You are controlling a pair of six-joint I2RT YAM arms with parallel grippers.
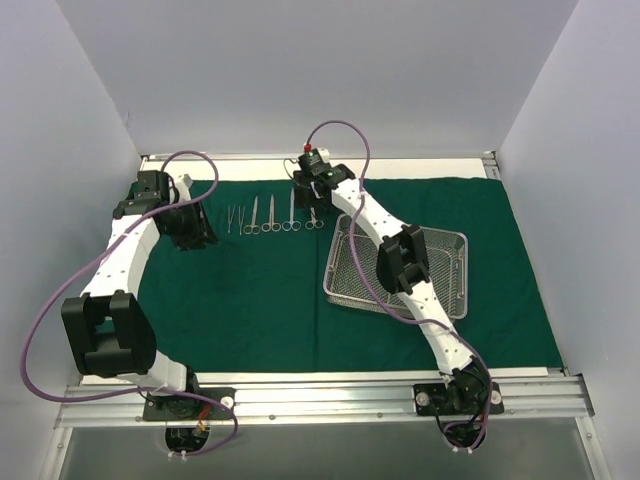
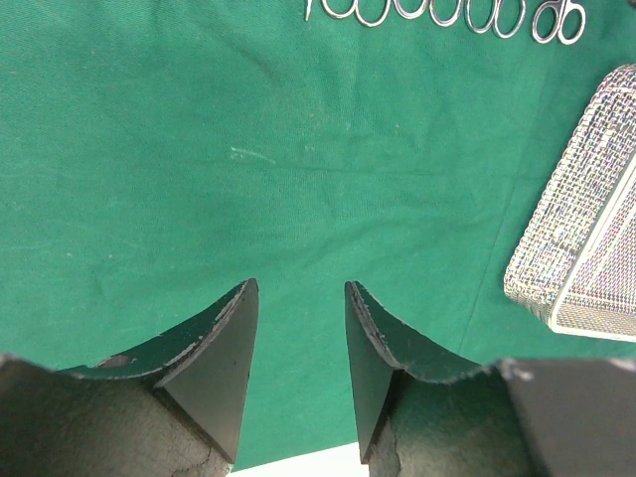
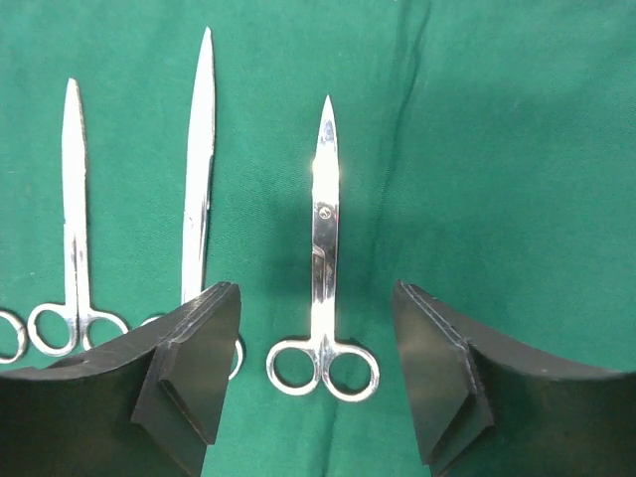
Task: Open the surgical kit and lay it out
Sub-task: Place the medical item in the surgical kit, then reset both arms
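Desk [image 1: 350,378]: boxed in by pale walls [image 1: 300,70] on three sides; shows only as a white rim around the green.
Drape [image 1: 250,300]: lies unfolded and flat over nearly the whole desk, with faint creases only; judged fully opened.
Tray [image 1: 350,265]: sits on the drape's right half, slightly skewed, under the right arm [image 1: 425,300]; looks empty where the mesh shows, though partly hidden by that arm.
Instruments [image 1: 272,217]: lie side by side in a row near the far edge, left of the tray, tips away from the arm bases, ring handles toward them.
Scissors [image 3: 323,260]: ends the row on the right; rests flat on the drape, between the right fingers but touched by neither.
Right fingers [image 3: 194,368]: hover spread wide over the scissors, gripping nothing.
Left fingers [image 2: 224,368]: hang parted over bare drape near its left edge, holding nothing, well apart from the row.
Done: unwrapping, tray set out, instruments lined up.
Left: seemingly little; perhaps a last check of the row, then drawing both arms clear.
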